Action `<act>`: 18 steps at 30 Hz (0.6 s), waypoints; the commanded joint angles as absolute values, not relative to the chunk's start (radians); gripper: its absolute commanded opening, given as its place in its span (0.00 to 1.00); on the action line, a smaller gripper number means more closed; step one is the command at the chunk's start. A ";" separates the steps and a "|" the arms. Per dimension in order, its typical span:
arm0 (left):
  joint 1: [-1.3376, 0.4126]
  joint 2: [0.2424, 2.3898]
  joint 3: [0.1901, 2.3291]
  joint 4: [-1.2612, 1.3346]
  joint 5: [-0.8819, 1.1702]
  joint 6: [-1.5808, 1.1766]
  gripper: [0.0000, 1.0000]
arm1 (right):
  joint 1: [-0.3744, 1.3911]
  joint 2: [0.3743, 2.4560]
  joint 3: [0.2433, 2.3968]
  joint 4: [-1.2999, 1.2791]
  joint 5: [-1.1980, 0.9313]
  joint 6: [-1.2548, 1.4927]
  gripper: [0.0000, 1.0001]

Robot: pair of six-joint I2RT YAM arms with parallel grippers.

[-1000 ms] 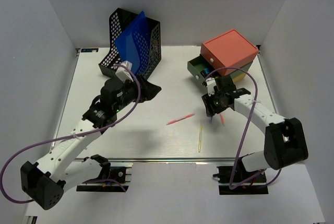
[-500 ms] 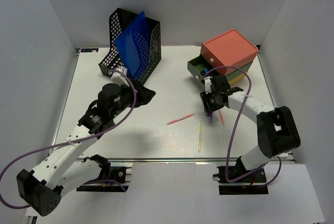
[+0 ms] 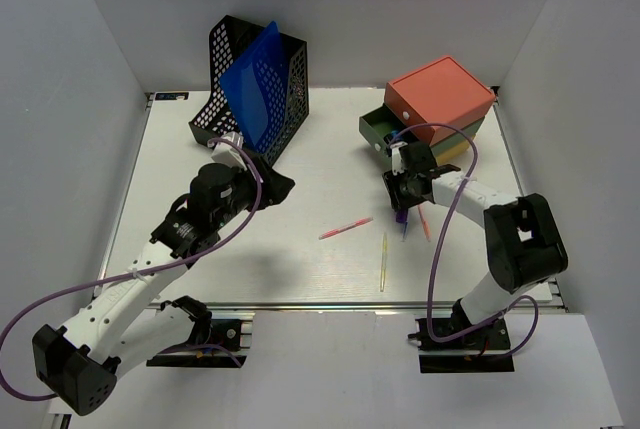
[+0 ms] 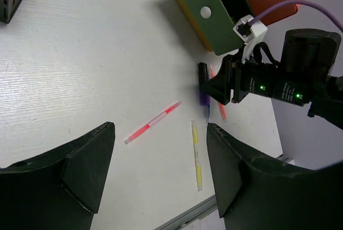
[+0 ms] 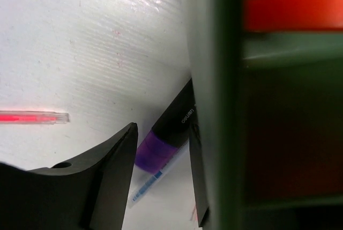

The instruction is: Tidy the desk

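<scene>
The white desk (image 3: 250, 259) holds loose pens in the middle right. My right gripper (image 3: 405, 196) is low beside the open green drawer (image 3: 384, 130), shut on a black and purple marker (image 5: 167, 138), which also shows in the left wrist view (image 4: 203, 88). A blue pen (image 5: 146, 185) lies under it. An orange pen (image 3: 426, 224), a pink pen (image 3: 345, 228) and a yellow pen (image 3: 383, 261) lie loose on the desk. My left gripper (image 3: 272, 186) is open and empty, hovering in front of the black mesh file holder (image 3: 290, 99).
The drawer unit with a red top (image 3: 440, 97) stands at the back right. A blue folder (image 3: 255, 79) leans in the file holder at the back left. Pale walls close in the desk on three sides. A metal rail (image 3: 330, 304) runs along the near edge.
My right gripper has moved a little down and back. My left gripper has drawn back a little from the file holder.
</scene>
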State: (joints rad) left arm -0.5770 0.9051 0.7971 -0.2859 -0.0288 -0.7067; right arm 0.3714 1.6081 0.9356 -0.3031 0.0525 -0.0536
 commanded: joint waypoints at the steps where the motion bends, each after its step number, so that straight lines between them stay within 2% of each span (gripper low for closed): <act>1: -0.571 0.887 0.807 -0.295 -0.051 -0.686 0.79 | 0.374 1.637 0.965 -0.299 0.083 -0.031 0.49; 12: -0.571 0.904 0.818 -0.298 -0.054 -0.661 0.81 | 0.376 1.603 0.916 -0.285 0.097 -0.054 0.49; 18: -0.571 0.904 0.816 -0.296 -0.052 -0.658 0.81 | 0.387 1.539 0.858 -0.216 0.100 -0.126 0.52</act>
State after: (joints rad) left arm -0.5770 0.9089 0.7971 -0.2928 -0.0425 -0.6716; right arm 0.3779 1.5791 0.8803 -0.2420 0.0830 -0.0868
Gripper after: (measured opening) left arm 0.809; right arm 0.520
